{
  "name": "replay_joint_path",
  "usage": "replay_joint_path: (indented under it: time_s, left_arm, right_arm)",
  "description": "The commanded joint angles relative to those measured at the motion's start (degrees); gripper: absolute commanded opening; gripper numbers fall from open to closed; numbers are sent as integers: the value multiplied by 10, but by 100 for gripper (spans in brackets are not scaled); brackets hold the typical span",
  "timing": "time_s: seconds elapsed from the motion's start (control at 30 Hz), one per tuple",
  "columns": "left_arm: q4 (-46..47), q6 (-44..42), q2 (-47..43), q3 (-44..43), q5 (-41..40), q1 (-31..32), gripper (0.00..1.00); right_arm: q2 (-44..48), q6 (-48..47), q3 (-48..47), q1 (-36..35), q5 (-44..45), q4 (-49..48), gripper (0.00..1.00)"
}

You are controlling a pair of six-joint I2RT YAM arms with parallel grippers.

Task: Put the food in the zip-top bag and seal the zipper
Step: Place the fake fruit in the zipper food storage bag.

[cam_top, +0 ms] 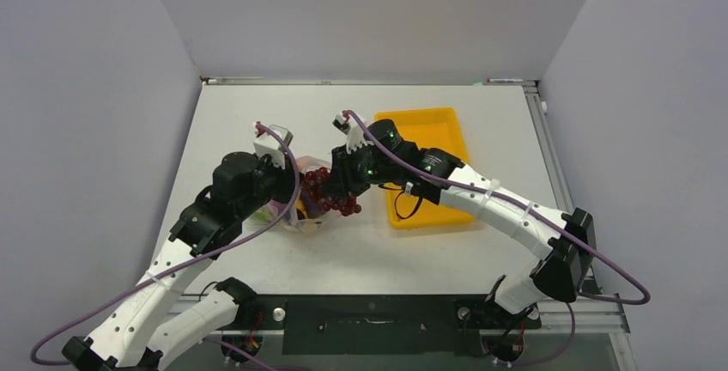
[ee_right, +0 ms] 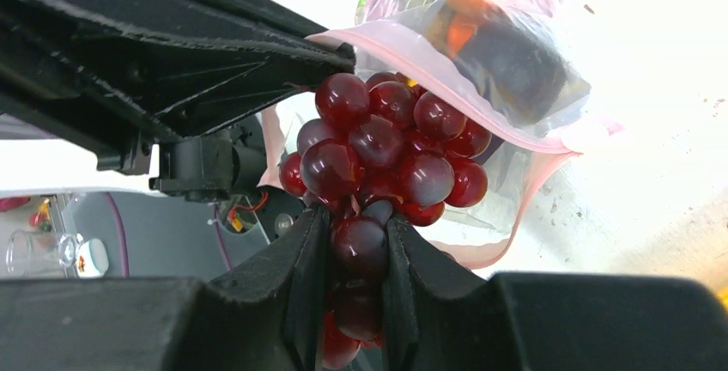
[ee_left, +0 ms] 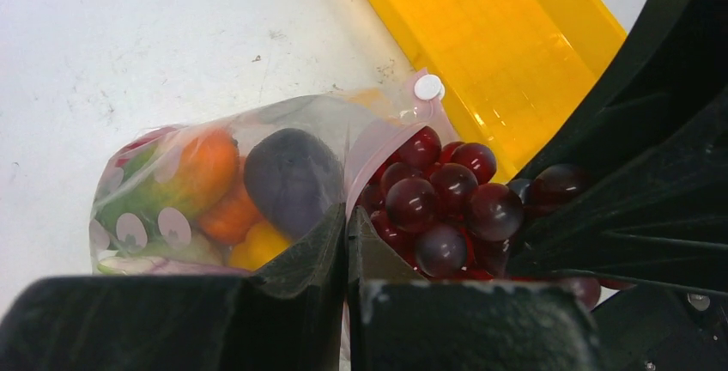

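Left gripper (ee_left: 348, 246) is clamped on the pink zipper (ee_left: 375, 149) of the one soft, clear, dotted zip-top bag (ee_left: 154, 216), which lies at nine o'clock from the one rigid yellow tray (cam_top: 429, 126). The left wrist view shows inside the bag: one matte purple eggplant (ee_left: 292, 178) and one orange pepper (ee_left: 206, 165). One glossy bunch of round grapes (ee_right: 378, 143) sits at the bag's mouth, pinched by the right gripper (ee_right: 356, 238).

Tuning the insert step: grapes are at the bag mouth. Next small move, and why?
Probably ease the right pincer deeper before releasing: the grapes it grips sit only at the zip-top bag mouth, while the left pincer pinches the rim open.
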State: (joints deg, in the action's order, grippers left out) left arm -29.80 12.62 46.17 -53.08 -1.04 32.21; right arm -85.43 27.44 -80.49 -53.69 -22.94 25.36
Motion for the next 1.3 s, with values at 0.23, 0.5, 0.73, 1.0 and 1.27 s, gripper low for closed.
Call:
replay_joint_path:
  time_s: [0.23, 0.5, 0.73, 1.0, 1.27]
  left_arm:
    - [16, -5, -8, -17, 10, 1, 0]
    - [17, -6, -7, -17, 17, 1, 0]
    - [18, -8, -6, -18, 33, 1, 0]
    - [19, -7, -4, -17, 41, 1, 0]
    - [20, -7, -4, -16, 42, 1, 0]
  right_arm:
    - [-33, 83, -9, -6, 74, -116, 5]
    - [-46, 143, 20, -7, 125, -187, 5]
    - [-61, 207, 48, -17, 179, -248, 5]
    - [-97, 241, 54, -47, 255, -307, 7]
    - [-138, 281, 58, -64, 329, -360, 16]
